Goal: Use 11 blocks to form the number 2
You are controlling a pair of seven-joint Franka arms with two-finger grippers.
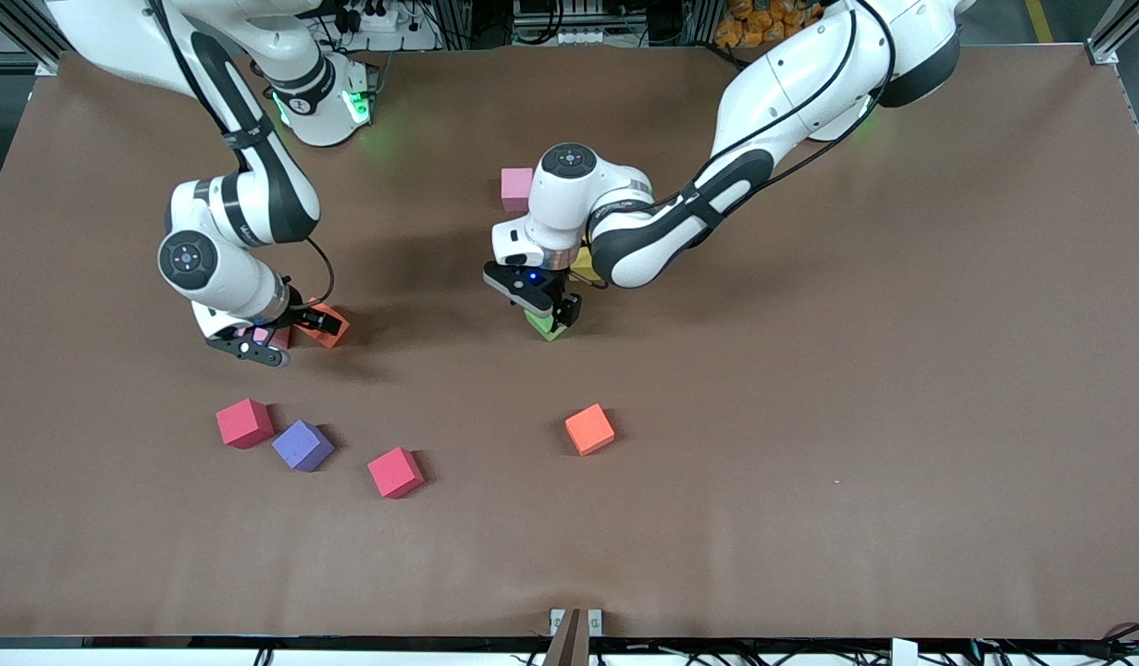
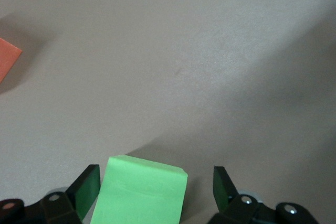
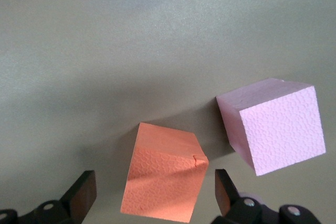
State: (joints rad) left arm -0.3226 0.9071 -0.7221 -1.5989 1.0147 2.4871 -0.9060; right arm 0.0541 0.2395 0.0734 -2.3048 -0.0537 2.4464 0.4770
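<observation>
My work surface is a brown table (image 1: 810, 416). Lying directly on it: a pink cube (image 1: 515, 188) nearest my bases, a green cube (image 1: 543, 326) mid-table, an orange cube (image 1: 589, 429), two red cubes (image 1: 244, 423) (image 1: 395, 472) with a purple cube (image 1: 302, 445) between them, and another orange cube (image 1: 330, 326) toward my right arm's end.

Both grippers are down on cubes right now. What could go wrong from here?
1. The right gripper is open around a skewed orange cube; closing may twist it or nudge the pink cube beside it.
2. The left gripper straddles the green cube off-centre, with a gap at one finger, so closing may shift it.
</observation>
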